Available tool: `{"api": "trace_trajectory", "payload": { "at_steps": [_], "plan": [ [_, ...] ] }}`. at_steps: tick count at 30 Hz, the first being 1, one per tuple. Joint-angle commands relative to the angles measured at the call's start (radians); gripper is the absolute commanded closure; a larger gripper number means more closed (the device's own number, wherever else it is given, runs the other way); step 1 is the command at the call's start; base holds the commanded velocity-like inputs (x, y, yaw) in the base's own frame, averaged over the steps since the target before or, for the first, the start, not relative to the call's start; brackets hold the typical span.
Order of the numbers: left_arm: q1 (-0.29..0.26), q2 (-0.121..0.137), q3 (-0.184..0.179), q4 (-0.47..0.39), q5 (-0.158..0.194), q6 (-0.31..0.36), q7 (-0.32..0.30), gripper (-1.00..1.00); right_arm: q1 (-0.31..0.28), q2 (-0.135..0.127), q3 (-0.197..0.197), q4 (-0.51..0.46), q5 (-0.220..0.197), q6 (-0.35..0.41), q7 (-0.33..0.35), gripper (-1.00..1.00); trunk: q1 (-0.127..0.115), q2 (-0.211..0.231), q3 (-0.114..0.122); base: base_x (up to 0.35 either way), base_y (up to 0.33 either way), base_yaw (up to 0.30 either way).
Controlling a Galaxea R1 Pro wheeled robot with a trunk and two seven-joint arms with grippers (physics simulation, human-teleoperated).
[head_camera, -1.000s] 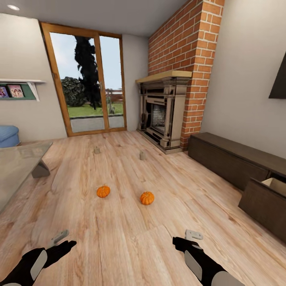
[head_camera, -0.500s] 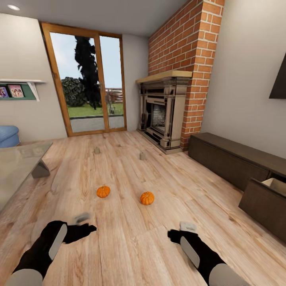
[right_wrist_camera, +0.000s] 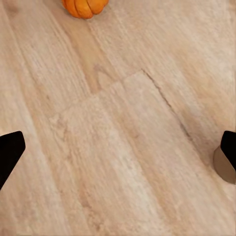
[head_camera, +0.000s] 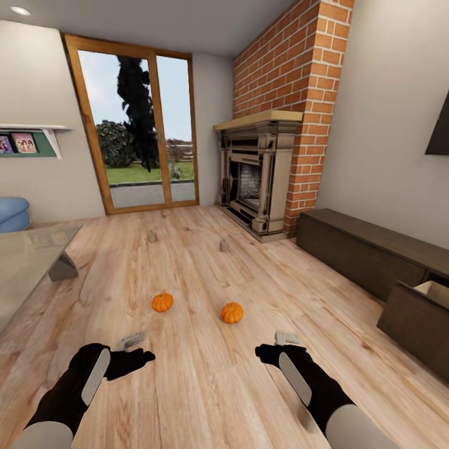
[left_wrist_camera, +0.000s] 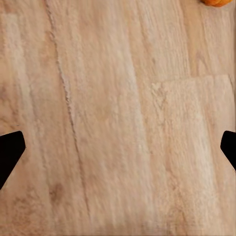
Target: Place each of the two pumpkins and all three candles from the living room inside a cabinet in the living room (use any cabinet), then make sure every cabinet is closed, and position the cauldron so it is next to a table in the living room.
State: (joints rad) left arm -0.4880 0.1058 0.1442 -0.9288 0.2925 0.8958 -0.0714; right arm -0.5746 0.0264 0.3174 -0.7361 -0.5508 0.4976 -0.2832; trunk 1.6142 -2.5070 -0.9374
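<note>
Two orange pumpkins lie on the wooden floor, one (head_camera: 162,302) to the left and one (head_camera: 232,312) to the right. Farther back stand two grey-beige candles (head_camera: 152,236) (head_camera: 224,246). My left gripper (head_camera: 133,349) hovers open short of the left pumpkin. My right gripper (head_camera: 284,345) is open just right of and short of the right pumpkin (right_wrist_camera: 84,7). In the wrist views both grippers (left_wrist_camera: 118,150) (right_wrist_camera: 118,147) have their fingers wide apart over bare floor. A small grey-beige thing (right_wrist_camera: 225,168), perhaps a candle, peeks in beside one right fingertip. The cauldron is out of view.
The dark brown cabinet (head_camera: 362,246) runs along the right wall, with one front (head_camera: 415,324) pulled out. The glass-topped table (head_camera: 25,265) stands at the left. A stone fireplace (head_camera: 255,178) in a brick chimney and a glass door (head_camera: 140,125) are at the back.
Both arms have reached forward toward the pumpkins; the left gripper also moved right. The pumpkins and candles have not moved.
</note>
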Motion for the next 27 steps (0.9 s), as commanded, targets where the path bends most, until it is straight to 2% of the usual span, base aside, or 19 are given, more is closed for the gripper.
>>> {"api": "trace_trajectory", "payload": {
  "at_steps": [1,13,19,27],
  "plan": [
    [0.000,0.002,0.002,-0.011,-0.006,0.005,-0.008,-1.00,-0.001,0.000,0.003,-0.004,-0.011,0.004,-0.011,-1.00,0.000,0.000,-0.001,0.236,0.113,0.000],
    [0.001,0.006,0.003,-0.031,-0.007,0.007,-0.007,-1.00,-0.001,0.002,0.006,-0.010,-0.010,0.007,-0.013,-1.00,0.000,0.000,-0.001,0.130,0.076,0.000],
    [0.001,0.004,-0.001,-0.031,-0.007,0.007,-0.003,-1.00,-0.001,0.000,0.007,-0.011,-0.009,0.003,-0.013,-1.00,0.000,0.000,-0.001,0.052,0.223,0.001],
    [0.001,0.003,-0.002,-0.031,-0.007,0.006,-0.002,-1.00,-0.001,0.000,0.007,-0.011,-0.005,0.001,-0.014,-1.00,0.000,0.000,0.004,0.251,0.149,0.176]
  ]
}}
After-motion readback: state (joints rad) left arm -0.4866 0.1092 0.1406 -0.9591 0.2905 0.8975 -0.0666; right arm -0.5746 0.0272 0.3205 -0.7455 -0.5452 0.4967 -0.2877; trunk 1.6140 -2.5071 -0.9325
